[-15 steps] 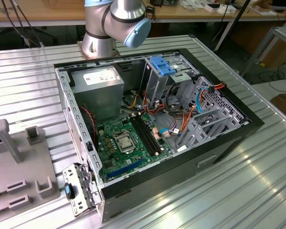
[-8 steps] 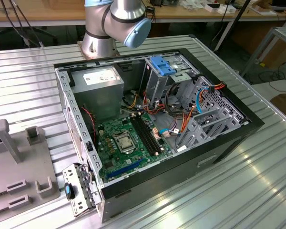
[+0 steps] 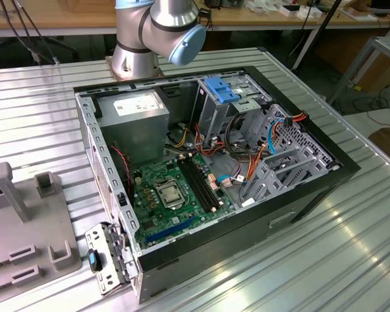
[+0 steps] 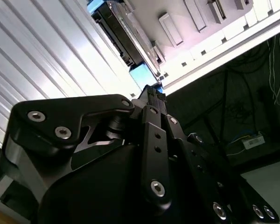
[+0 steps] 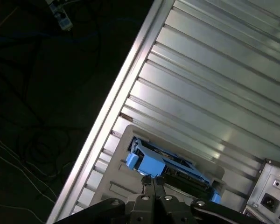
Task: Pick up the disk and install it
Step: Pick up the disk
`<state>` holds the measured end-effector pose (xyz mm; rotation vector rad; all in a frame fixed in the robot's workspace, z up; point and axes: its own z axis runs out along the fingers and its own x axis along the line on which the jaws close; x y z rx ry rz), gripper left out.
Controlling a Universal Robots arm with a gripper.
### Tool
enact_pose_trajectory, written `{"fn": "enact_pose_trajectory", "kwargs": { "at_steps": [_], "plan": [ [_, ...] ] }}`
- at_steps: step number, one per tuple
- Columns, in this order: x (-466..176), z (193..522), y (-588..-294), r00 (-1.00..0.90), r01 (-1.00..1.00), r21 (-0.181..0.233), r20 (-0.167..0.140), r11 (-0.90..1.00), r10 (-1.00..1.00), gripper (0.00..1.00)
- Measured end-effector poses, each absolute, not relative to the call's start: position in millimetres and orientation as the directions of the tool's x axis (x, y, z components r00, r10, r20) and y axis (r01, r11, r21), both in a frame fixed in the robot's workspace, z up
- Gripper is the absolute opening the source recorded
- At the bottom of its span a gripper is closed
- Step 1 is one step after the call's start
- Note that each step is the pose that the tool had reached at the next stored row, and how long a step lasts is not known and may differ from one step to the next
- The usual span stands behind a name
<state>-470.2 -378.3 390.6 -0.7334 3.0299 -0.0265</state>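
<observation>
The disk (image 5: 164,164), grey metal in a blue carrier, is seen in both wrist views seated in a pale grey holder (image 5: 113,187) on the ribbed table (image 5: 214,70), near the table's edge and just beside the rear of the PC case (image 5: 273,196). The gripper (image 5: 154,181) is shut on nothing. How far it is from the disk can't be told from these angles, & contact can't be confirmed. Risks, as judged: if only the plastic carrier is caught, it may flex & the disk may tilt or slip out. If it's drawn off-axis, it could jam vs. the holder's walls. W/ the table edge so near, a dropped disk could be lost to the dark floor beyond. In the exterior view the PC case is laid open on its side, w/ the arm (image 3: 143,39) behind it. The drive cage (image 3: 214,116) is topped by a blue bracket (image 3: 222,90), easily mistaken for the disk's carrier. Orange, red & blue cables (image 3: 248,166) are draped betw. cage & motherboard (image 3: 172,195), so a wire could be snagged or the way in fouled.
</observation>
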Motion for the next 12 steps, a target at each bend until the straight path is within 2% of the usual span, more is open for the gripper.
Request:
{"fn": "enact_pose_trajectory", "kwargs": {
  "at_steps": [12],
  "plan": [
    [-473.5, 390.4, -378.5, -0.812, -0.583, -0.022, -0.019, 0.812, -0.584, 0.11]
  ]
}}
